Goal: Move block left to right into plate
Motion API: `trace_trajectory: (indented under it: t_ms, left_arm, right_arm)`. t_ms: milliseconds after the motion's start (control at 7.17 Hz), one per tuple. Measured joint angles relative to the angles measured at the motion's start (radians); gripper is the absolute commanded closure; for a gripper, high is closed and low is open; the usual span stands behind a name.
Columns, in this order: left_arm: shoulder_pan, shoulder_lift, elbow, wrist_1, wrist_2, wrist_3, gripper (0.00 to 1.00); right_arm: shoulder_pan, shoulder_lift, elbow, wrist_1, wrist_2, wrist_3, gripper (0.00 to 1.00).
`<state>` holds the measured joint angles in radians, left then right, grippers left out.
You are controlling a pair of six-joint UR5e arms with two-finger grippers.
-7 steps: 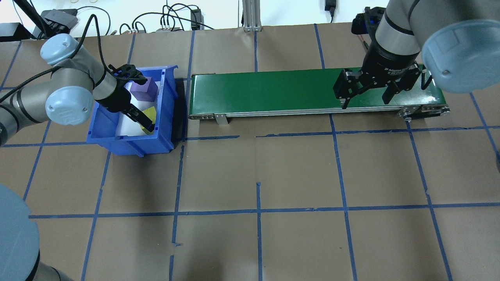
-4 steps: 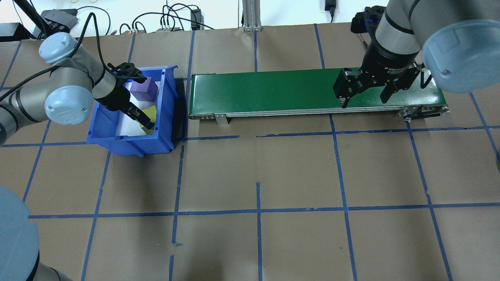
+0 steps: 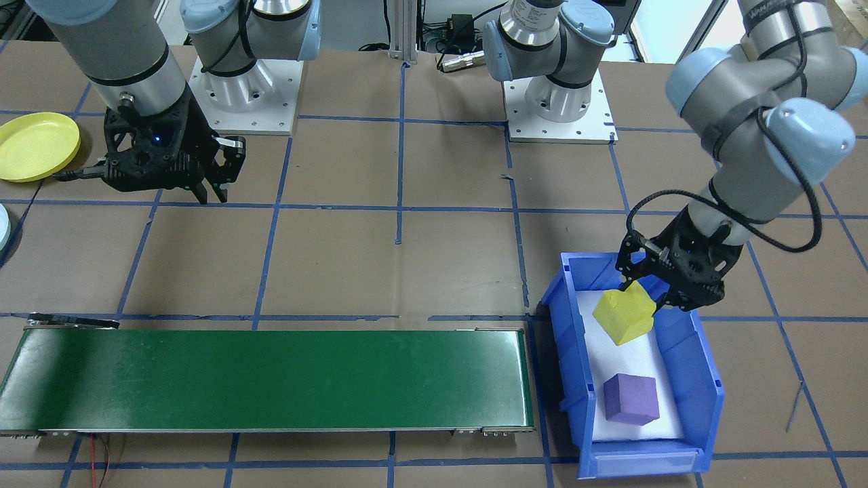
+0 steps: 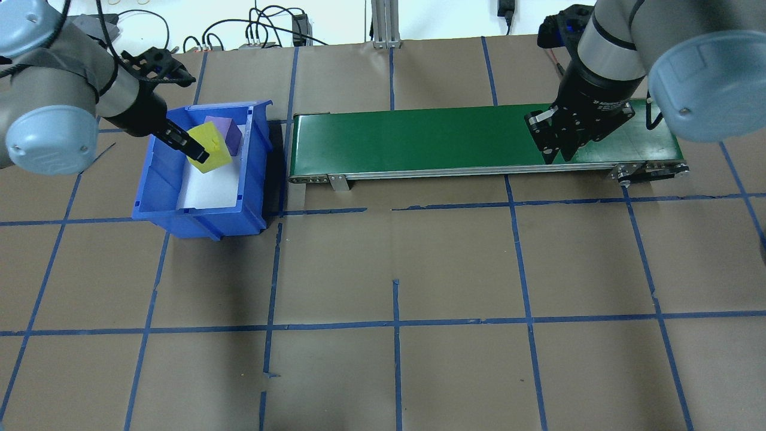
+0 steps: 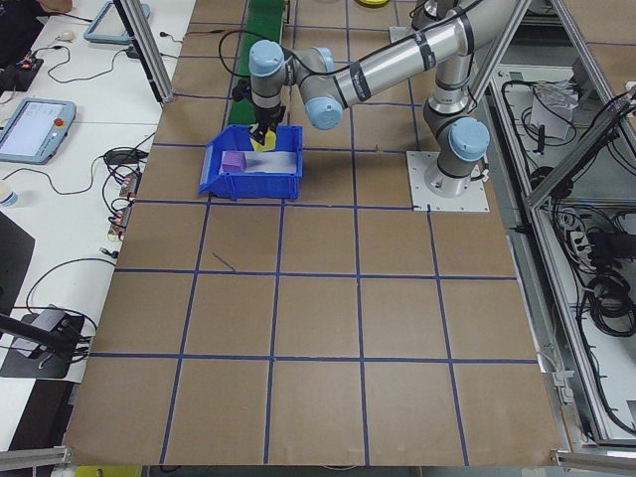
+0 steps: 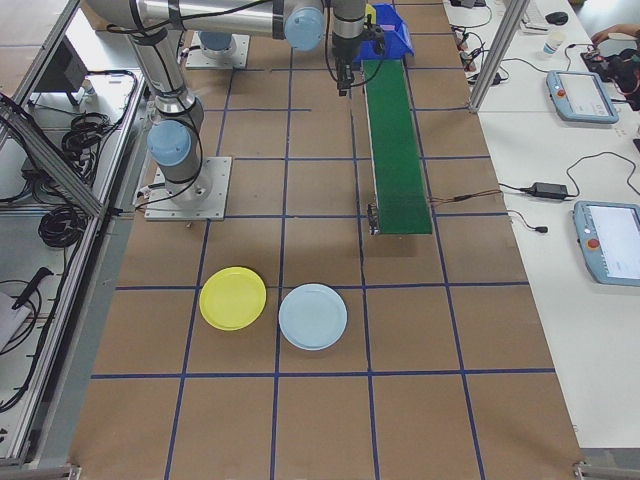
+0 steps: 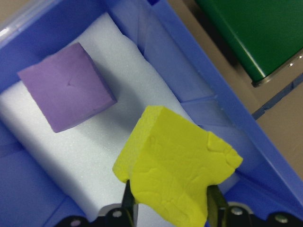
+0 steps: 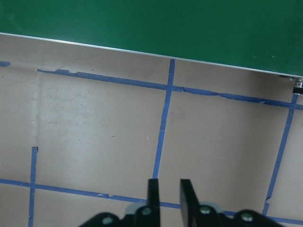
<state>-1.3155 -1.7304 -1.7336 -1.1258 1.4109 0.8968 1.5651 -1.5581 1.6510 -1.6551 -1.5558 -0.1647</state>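
A brown paper-covered table point(image 4: 395, 257) marked with blue tape lines fills the overhead view, bare in its near half. Farther back on the left sits a blue bin point(image 4: 200, 209) lined with white foam. The left pincer point(image 4: 200, 149) hangs over the bin and grips a yellow block point(image 4: 210, 149) between its fingers; the block is lifted clear of the foam, tilted, with a ragged, torn-looking edge in the left wrist view point(image 7: 177, 163). A purple block point(image 4: 230, 133) lies on the foam in the far part of the bin, just beyond the yellow one and not touching it.

To the right of the bin, just beside it, a long green conveyor belt point(image 4: 419, 140) runs across the table. At the belt's right end the right pincer point(image 4: 558, 152) hovers near the belt's near edge. Its fingers stand close together with only a narrow gap, holding nothing, as the right wrist view shows point(image 8: 167, 191), with bare table beneath them.

In the right side view, a yellow plate point(image 6: 233, 298) and a pale blue plate point(image 6: 313, 316) lie side by side on the table, well apart from the belt's end and from both pincers.
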Motion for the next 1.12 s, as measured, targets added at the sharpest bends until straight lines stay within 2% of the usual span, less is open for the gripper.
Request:
trace_trajectory:
  t_ms: [139, 418, 558, 697, 837, 976, 1115]
  left_arm:
    - [-0.003, 0.04, 0.035, -0.008, -0.003, -0.021, 0.47]
    - [-0.041, 0.049, 0.103, -0.007, -0.013, -0.106, 0.47]
    - [-0.083, 0.023, 0.119, 0.012, -0.017, -0.156, 0.47]
    - [-0.129, -0.017, 0.131, 0.052, -0.024, -0.193, 0.47]
    - [-0.175, -0.063, 0.136, 0.096, -0.032, -0.221, 0.46]
    - [-0.214, -0.109, 0.138, 0.126, -0.037, -0.245, 0.45]
    - [-0.243, -0.15, 0.138, 0.147, -0.038, -0.264, 0.39]
  right_arm:
    - [-0.001, 0.001, 0.001, -0.015, 0.005, -0.004, 0.99]
    - [-0.002, 0.002, 0.002, -0.031, 0.007, -0.003, 0.97]
    - [-0.002, 0.003, 0.003, -0.031, 0.005, -0.002, 0.43]
    - [-0.002, 0.002, 0.003, -0.022, 0.001, 0.003, 0.31]
    - [-0.001, 0.001, 0.003, -0.006, 0.001, 0.012, 0.25]
    - [-0.001, 0.0, 0.003, 0.006, 0.002, 0.02, 0.24]
    - [0.0, 0.0, 0.003, 0.012, 0.002, 0.023, 0.23]
